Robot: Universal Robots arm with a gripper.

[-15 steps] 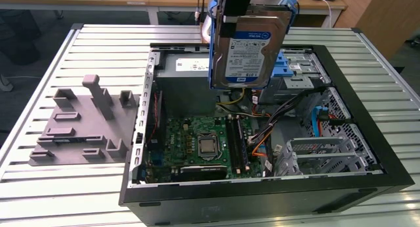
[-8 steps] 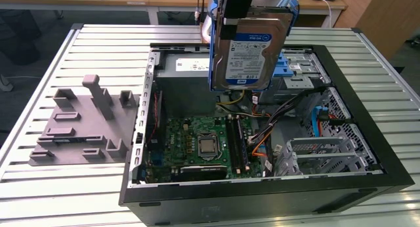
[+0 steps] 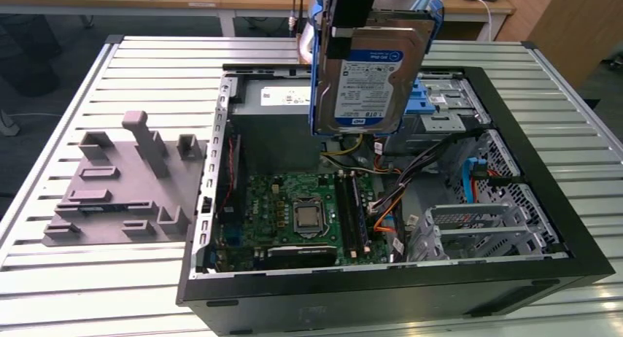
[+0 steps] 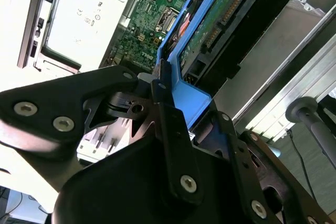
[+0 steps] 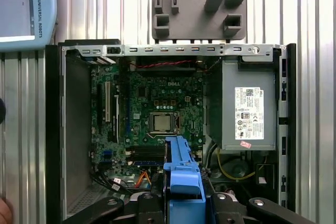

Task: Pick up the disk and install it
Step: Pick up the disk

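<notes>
Gripper (image 4: 167, 95) is clamped tight on the disk (image 3: 375, 82) by its blue carrier rail. The disk hangs upright in the air over the open computer case (image 3: 545, 206), above the motherboard (image 3: 302, 213). In the exterior view the arm's cut off up top, and the disk hides part of the grey power supply.

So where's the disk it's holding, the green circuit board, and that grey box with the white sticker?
The disk (image 3: 368, 89): exterior view, on its blue-and-white label.
The green circuit board (image 3: 277, 198): exterior view, on the green area beside its chip socket.
The grey box (image 5: 248, 111): first wrist view, on its white sticker.
</notes>
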